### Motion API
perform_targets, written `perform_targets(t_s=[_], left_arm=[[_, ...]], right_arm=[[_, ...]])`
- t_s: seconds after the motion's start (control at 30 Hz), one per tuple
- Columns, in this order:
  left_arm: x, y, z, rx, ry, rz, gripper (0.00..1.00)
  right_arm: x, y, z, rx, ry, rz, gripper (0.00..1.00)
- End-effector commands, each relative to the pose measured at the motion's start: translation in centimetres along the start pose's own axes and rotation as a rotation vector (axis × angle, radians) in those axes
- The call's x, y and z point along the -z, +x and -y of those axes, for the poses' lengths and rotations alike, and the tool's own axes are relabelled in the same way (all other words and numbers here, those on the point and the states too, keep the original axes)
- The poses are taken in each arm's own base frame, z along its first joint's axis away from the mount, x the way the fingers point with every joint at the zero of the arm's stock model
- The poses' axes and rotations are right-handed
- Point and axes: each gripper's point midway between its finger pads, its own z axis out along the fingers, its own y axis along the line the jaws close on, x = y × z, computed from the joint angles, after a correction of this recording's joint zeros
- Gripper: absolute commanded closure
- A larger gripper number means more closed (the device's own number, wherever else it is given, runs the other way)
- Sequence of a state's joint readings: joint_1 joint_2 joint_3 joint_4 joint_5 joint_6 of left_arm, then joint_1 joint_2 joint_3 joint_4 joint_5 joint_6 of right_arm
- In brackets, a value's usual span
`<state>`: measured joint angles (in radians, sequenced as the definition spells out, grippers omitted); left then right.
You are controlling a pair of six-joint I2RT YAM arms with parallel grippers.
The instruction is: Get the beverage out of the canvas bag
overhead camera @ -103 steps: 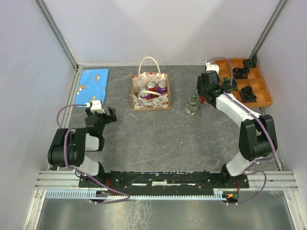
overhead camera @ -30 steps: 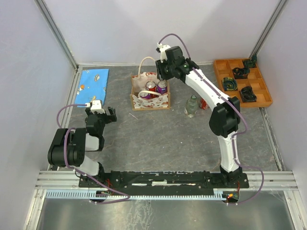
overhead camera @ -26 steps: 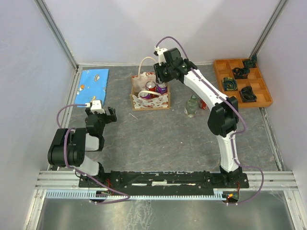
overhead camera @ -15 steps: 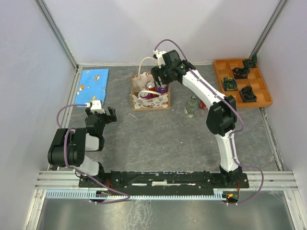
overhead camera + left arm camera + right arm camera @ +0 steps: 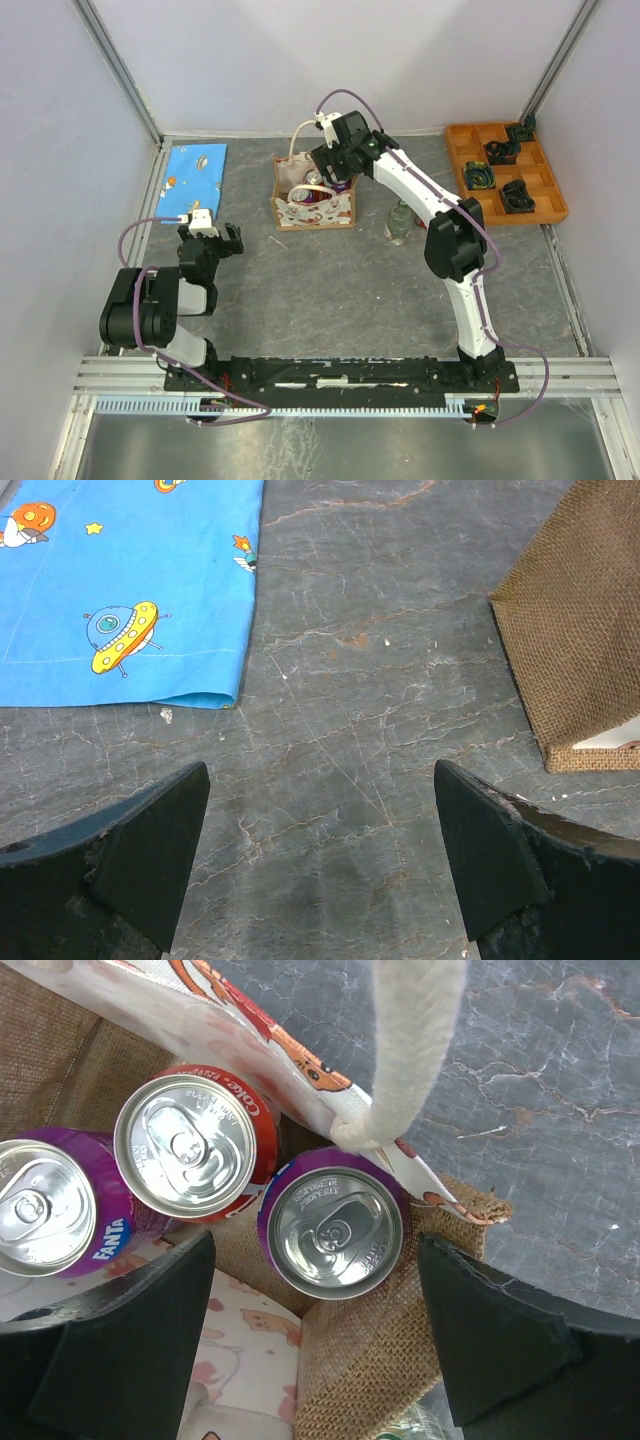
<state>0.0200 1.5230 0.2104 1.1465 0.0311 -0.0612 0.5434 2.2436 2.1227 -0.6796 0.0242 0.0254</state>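
Our right pincer (image 5: pixel 315 1250) hangs wide open over the canvas bag (image 5: pixel 365 1360), a purple can (image 5: pixel 335 1222) directly between its jaws.

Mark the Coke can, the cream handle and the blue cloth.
Coke can (image 5: pixel 190 1145): right wrist view, centre of its silver lid.
cream handle (image 5: pixel 415 1050): right wrist view, middle of the strap.
blue cloth (image 5: pixel 150 550): left wrist view, plain fabric above the saucer print.

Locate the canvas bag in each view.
Top external: canvas bag at upper centre.
Left wrist: canvas bag at right edge, burlap corner only.
Right wrist: canvas bag fills left and bottom, cans inside.
Shared landmark: grey marbled table.
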Motion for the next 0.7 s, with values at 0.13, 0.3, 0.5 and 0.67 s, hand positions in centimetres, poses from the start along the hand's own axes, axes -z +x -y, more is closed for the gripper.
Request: perform_targets(t_s=[0.13, 0.3, 0.5, 0.67], left_arm=[[-0.6, -2.0, -0.1, -0.045, -0.004, 0.062, 0.01], [-0.6, -1.9, -0.1, -0.045, -0.004, 0.061, 0.01], [-0.6, -2.0, -0.1, -0.045, -0.002, 0.064, 0.01], [-0.6, -2.0, -0.1, -0.045, -0.004, 0.064, 0.01]], right_arm=[[-1.6, 0.4, 2.2, 0.015, 0.098, -0.01, 0.09], [-2.4, 1.2, 2.2, 0.017, 0.098, -0.028, 0.09], [-3.4, 2.2, 2.2, 0.02, 0.102, -0.055, 0.12], [-4.3, 3.4, 2.1, 0.018, 0.1, -0.083, 0.21]])
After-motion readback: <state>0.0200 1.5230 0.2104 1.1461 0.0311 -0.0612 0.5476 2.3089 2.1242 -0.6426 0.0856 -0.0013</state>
